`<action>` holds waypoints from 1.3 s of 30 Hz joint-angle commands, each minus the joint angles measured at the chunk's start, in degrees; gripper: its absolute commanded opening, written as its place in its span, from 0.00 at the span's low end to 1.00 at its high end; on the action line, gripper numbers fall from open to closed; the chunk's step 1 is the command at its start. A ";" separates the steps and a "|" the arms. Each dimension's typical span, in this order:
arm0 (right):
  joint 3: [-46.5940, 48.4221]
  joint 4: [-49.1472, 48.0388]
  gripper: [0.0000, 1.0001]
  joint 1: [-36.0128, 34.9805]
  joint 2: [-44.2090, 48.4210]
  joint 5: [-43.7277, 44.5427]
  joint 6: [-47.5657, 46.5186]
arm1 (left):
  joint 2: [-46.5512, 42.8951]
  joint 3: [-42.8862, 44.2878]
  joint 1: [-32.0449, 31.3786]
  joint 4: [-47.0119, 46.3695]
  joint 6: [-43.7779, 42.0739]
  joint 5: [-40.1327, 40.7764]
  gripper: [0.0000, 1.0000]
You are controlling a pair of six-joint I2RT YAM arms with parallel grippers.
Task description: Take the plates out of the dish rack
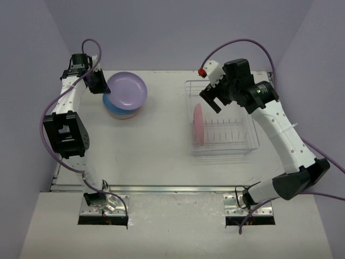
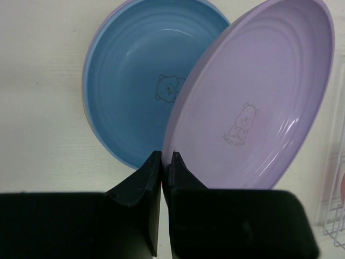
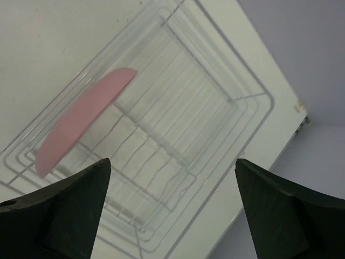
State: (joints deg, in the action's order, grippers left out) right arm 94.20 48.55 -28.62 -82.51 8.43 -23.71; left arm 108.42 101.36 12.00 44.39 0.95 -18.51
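Note:
My left gripper is shut on the near rim of a lilac plate. It holds the plate tilted over a blue plate that tops a small stack at the table's back left. In the left wrist view the fingers pinch the lilac plate beside the blue plate. One pink plate stands on edge at the left end of the wire dish rack. My right gripper is open and empty above the rack. The right wrist view shows the gripper, the pink plate and the rack.
The rack's other slots hold nothing. The table's back edge and the grey walls lie close behind the stack and the rack. A purple cable loops over each arm.

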 commanded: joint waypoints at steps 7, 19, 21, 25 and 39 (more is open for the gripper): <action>-3.21 11.74 0.95 12.46 0.47 -27.56 17.09 | 8.86 5.69 3.32 -4.86 3.39 5.66 0.00; -4.87 12.80 0.83 17.46 -3.03 -42.87 25.27 | 2.22 6.78 3.39 -4.12 0.82 6.91 0.91; -4.79 12.80 0.81 18.17 -4.57 -45.86 27.10 | -1.18 6.61 3.27 -3.76 -0.36 6.36 0.92; -3.61 12.71 0.77 18.69 -8.19 -49.82 29.86 | -7.24 4.42 2.24 -2.27 -4.36 4.89 0.92; 1.85 11.53 0.60 18.60 -18.97 -50.48 31.49 | -23.99 -9.36 -0.31 -1.67 -9.05 4.90 1.00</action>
State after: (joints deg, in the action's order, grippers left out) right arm 92.84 61.70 -10.11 -100.24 -40.66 6.69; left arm 86.03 93.63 11.62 43.21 -6.94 -13.01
